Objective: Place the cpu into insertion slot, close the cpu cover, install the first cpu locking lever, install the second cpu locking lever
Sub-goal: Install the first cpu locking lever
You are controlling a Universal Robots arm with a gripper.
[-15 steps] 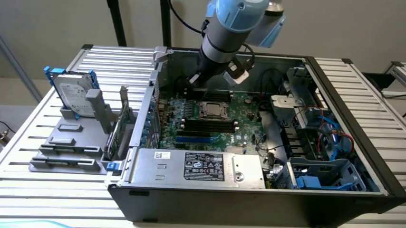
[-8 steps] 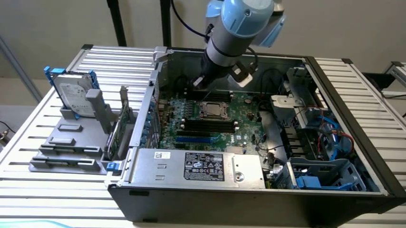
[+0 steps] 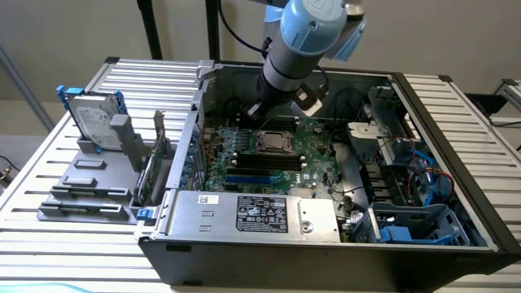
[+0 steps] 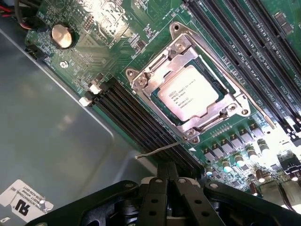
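Observation:
The cpu (image 4: 188,96), a silver-grey square chip with printed text, lies flat in the insertion slot (image 4: 171,118). The cpu cover (image 4: 221,110), a silver frame, is folded down around it. One thin wire locking lever (image 4: 157,150) sticks out free from the socket's corner over the black memory slots. A second lever (image 4: 256,106) runs along the socket's other side. My gripper (image 4: 169,175) is shut, its dark fingertips close beside the free lever, with nothing seen between them. In the exterior view the gripper (image 3: 254,113) hangs inside the open case just behind the socket (image 3: 271,141).
The green motherboard (image 3: 313,165) sits inside a black computer case (image 3: 326,262) on a slatted metal table (image 3: 73,244). Black memory slots (image 4: 141,125) flank the socket. A grey power supply (image 3: 252,213), blue drive cage (image 3: 415,226) and a hard drive (image 3: 94,122) on a grey stand surround it.

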